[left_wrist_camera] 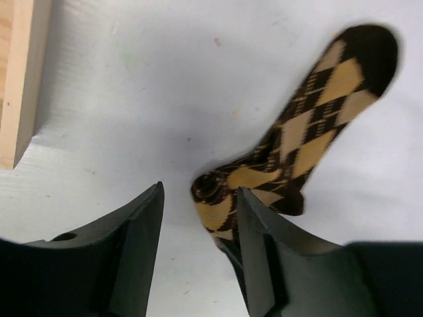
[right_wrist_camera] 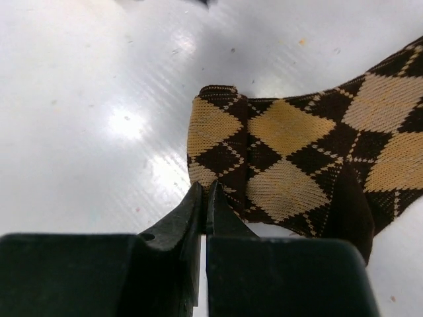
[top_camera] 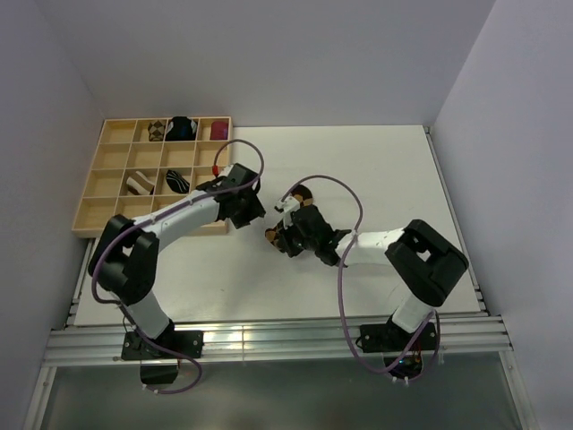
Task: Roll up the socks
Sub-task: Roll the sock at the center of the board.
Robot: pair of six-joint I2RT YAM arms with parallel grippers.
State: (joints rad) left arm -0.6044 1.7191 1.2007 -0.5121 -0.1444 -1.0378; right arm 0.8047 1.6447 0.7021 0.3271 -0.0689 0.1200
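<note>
Argyle sock (right_wrist_camera: 291, 152) lies on the white surface (right_wrist_camera: 99, 86), its folded-over end just ahead of the right end effector (right_wrist_camera: 205, 198), which looks clenched on that end's near corner. The left end effector (left_wrist_camera: 199, 193) hovers released, straddling the same end. Rolling well likely calls for tight, square turns, with the released fingers pinning the fabric.
</note>
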